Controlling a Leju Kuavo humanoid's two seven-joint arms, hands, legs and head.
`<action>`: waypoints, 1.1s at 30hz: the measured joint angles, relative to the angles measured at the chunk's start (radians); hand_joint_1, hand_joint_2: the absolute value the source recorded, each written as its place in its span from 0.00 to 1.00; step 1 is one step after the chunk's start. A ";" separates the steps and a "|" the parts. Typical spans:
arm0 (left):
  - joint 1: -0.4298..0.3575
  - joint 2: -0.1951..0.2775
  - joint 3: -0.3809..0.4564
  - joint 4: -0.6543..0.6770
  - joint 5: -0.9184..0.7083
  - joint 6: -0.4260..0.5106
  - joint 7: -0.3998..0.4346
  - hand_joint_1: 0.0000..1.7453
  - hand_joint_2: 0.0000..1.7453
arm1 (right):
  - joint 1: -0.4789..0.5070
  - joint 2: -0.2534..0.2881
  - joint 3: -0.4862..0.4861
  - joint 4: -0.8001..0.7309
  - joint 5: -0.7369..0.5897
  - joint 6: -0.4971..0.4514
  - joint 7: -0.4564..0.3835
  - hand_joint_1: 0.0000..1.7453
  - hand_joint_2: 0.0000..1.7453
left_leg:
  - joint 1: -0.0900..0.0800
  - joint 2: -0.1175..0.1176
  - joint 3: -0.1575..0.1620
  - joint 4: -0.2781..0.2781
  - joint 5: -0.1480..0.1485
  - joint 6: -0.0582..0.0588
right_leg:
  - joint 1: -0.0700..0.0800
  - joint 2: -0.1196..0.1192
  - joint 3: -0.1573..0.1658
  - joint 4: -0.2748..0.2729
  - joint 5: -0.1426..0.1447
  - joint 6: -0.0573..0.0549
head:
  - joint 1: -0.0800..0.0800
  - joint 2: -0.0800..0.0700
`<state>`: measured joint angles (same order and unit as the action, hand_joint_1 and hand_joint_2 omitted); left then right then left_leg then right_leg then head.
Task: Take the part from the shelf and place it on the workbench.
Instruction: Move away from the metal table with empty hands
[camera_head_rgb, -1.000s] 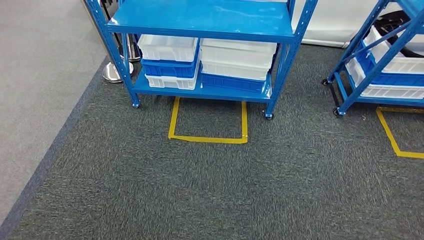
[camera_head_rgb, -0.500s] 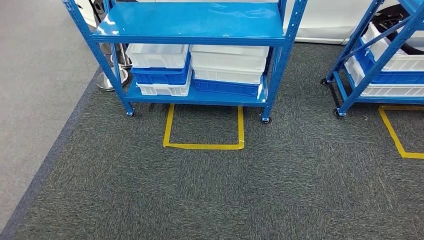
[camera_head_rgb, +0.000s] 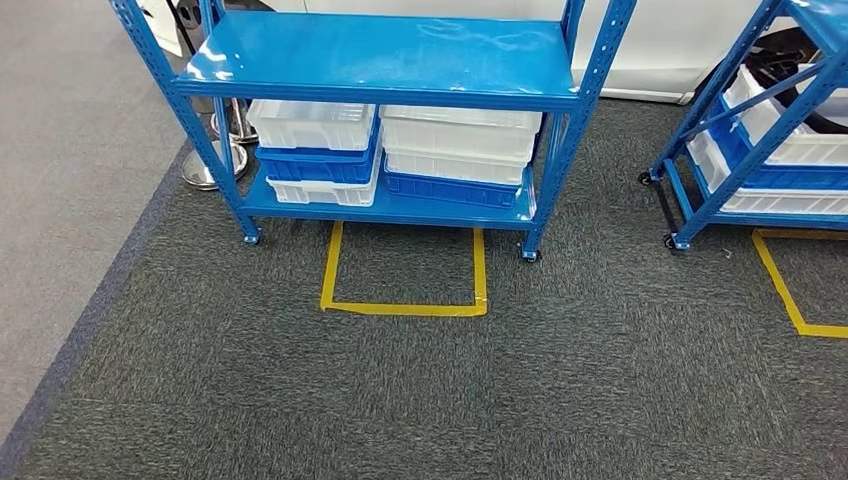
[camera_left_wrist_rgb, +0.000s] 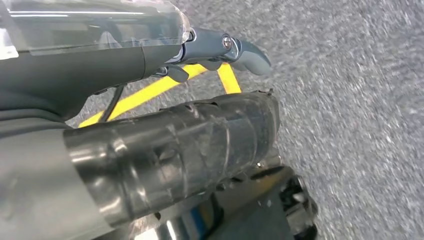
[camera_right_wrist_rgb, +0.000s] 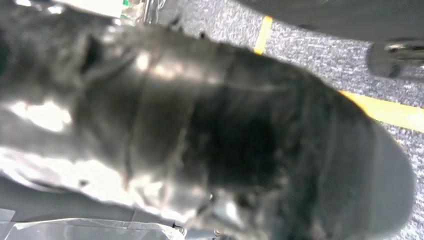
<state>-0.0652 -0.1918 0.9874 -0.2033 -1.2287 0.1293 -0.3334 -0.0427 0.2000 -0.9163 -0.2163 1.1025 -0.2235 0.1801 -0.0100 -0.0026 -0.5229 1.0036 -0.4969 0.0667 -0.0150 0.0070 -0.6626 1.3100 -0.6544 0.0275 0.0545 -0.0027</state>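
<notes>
Dark grey carpet (camera_head_rgb: 420, 400) spreads across the head view, a paler floor strip (camera_head_rgb: 60, 150) along its left side. On it stands a blue shelf (camera_head_rgb: 380, 55) on castors, stacked white and blue bins (camera_head_rgb: 395, 155) on its lower level (their contents are hidden, so I cannot tell where the part lies). A second blue shelf (camera_head_rgb: 760, 120) stands at the right. A yellow tape outline (camera_head_rgb: 405, 275) marks the carpet before the first shelf. The left robot hand (camera_left_wrist_rgb: 220, 47) hangs over the carpet; it is open. The right robot hand (camera_right_wrist_rgb: 240, 150) is blurred; its state cannot be told.
</notes>
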 joint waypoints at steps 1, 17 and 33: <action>0.002 0.000 0.000 0.000 0.000 0.000 0.000 0.00 0.00 | 0.001 -0.001 0.000 0.000 0.000 0.000 0.000 0.00 0.00 | 0.002 -0.001 0.012 0.000 -0.010 -0.003 | -0.003 0.000 -0.015 -0.005 -0.002 0.004 | 0.000 0.000; 0.003 -0.003 -0.001 0.000 -0.001 -0.003 0.000 0.00 0.00 | 0.010 -0.002 -0.001 0.000 0.000 0.000 0.007 0.00 0.00 | 0.018 -0.002 -0.138 0.264 -0.168 -0.070 | 0.000 -0.002 0.131 -0.280 0.140 -0.047 | -0.001 0.000; 0.005 -0.002 -0.001 0.000 0.000 -0.009 -0.005 0.00 0.00 | 0.005 -0.001 -0.002 0.001 -0.003 0.002 0.009 0.00 0.00 | 0.002 -0.009 0.018 0.035 -0.034 -0.010 | 0.004 -0.001 -0.005 -0.054 -0.005 -0.004 | 0.000 0.000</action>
<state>-0.0602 -0.1943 0.9860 -0.2033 -1.2287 0.1207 -0.3382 -0.0379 0.1986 -0.9181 -0.2152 1.0997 -0.2220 0.1887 -0.0076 -0.0121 -0.5045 1.0382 -0.5313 0.0563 -0.0110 0.0063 -0.6674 1.2564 -0.6595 0.0230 0.0548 -0.0027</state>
